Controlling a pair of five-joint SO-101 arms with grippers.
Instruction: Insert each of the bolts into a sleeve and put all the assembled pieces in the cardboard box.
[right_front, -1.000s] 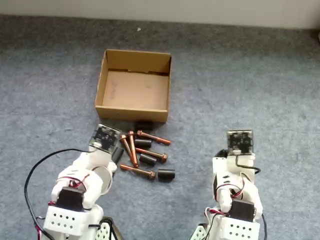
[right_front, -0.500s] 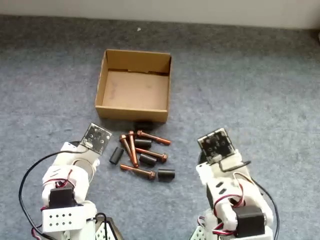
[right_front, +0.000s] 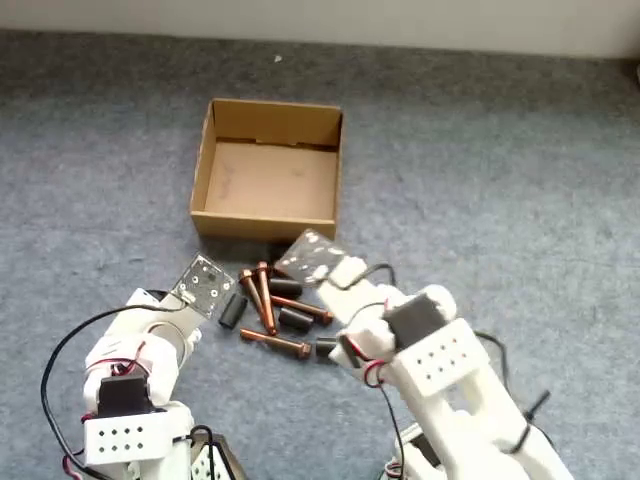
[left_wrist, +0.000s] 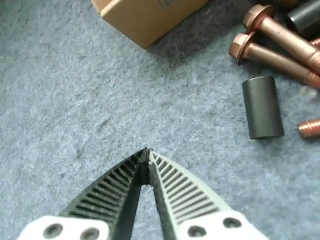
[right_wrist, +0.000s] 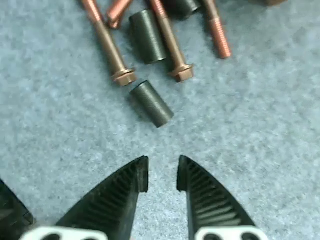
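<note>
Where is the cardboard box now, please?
In the high view, the cardboard box sits left of centre on the grey carpet, just beyond the pile of bolts and sleeves.

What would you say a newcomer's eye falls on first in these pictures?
Most likely the scatter of copper bolts and black sleeves lying loose on the grey carpet, just in front of the cardboard box. Next comes the right arm, stretched slantwise over that scatter with its jaws a little open near one sleeve. The left arm sits beside the pile with its jaws shut.
</note>
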